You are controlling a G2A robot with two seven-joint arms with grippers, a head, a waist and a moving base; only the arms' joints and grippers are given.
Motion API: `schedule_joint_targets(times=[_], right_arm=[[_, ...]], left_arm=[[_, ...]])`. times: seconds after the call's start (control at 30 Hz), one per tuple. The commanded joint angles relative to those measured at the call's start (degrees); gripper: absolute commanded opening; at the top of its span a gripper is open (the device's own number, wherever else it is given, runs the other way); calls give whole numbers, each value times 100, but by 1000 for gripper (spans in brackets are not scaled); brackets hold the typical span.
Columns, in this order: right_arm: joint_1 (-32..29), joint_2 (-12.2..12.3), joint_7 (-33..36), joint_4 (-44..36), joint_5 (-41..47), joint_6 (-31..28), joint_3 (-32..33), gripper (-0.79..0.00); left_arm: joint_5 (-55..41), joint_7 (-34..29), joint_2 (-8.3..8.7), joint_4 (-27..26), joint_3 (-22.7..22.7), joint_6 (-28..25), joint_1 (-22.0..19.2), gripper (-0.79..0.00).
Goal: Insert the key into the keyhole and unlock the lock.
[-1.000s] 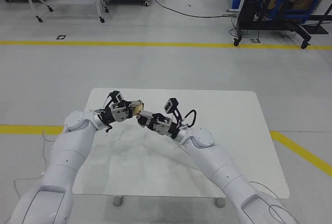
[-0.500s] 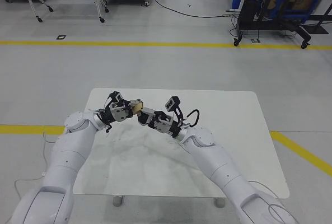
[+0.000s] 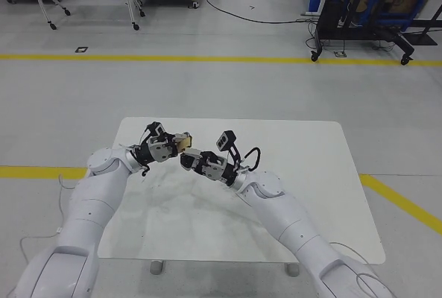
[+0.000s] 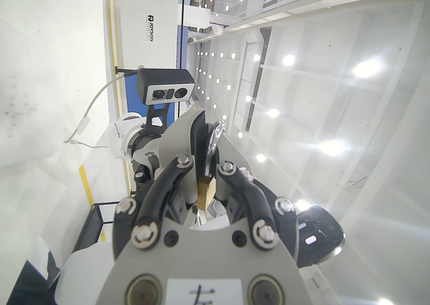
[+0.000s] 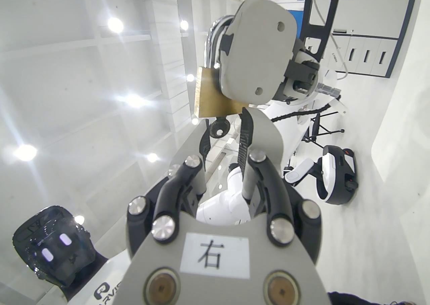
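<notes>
left gripper [image 3: 176, 142] clamped on brass lock [image 3: 183, 139], held above white table [image 3: 317, 186] | right gripper [image 3: 188, 155] open around black-headed key [image 5: 218, 128], head just under lock body, blade hidden | left finger covers part of lock | yellow floor line [image 3: 280, 59] behind

Left claw [image 3: 179, 141] with lock [image 5: 206, 98] and right claw [image 3: 188, 156] with key [image 5: 218, 126] meet above the worktop's [image 3: 302, 194] back left, each barring the other's way. Passing room lies over its right half.
</notes>
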Motion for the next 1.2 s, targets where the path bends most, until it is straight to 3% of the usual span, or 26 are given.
schedule_joint_targets(times=[0.0, 0.03, 0.37, 0.53, 0.7, 0.87, 0.9, 0.93, 1.1, 1.17], right_arm=[[4, -6, -10, 8, 9, -19, 2, -754], [4, -8, -16, 13, 17, -27, 4, -785], [10, -33, -140, 56, 2, -61, 8, -785], [-17, -64, 114, 39, 415, 157, 33, -785], [-13, -112, 676, 135, 1327, 754, 133, -785], [100, -136, 891, 335, 1515, 877, 173, -785], [111, -140, 904, 354, 1520, 873, 173, -588], [120, -143, 922, 364, 1514, 863, 172, -536], [115, -124, 1001, 319, 1420, 729, 242, -425], [85, -75, 917, 227, 1170, 394, 352, -354]], left_arm=[[7, 2, -5, -3, 18, -17, -2, -785], [4, 5, -8, 0, 23, -22, -3, -785], [-29, 16, -29, 26, 58, -143, -25, -785], [-204, 60, -40, -57, -20, -559, 49, -785], [-548, 116, -45, -242, -193, -1104, 226, -785], [-781, 109, -22, -406, -374, -1433, 381, -785], [-800, 115, -17, -437, -401, -1489, 410, -785], [-816, 111, -15, -470, -415, -1512, 436, -785], [-692, 264, 8, -577, -463, -1633, 507, -785], [-350, 494, 32, -634, -446, -1832, 522, -785]])
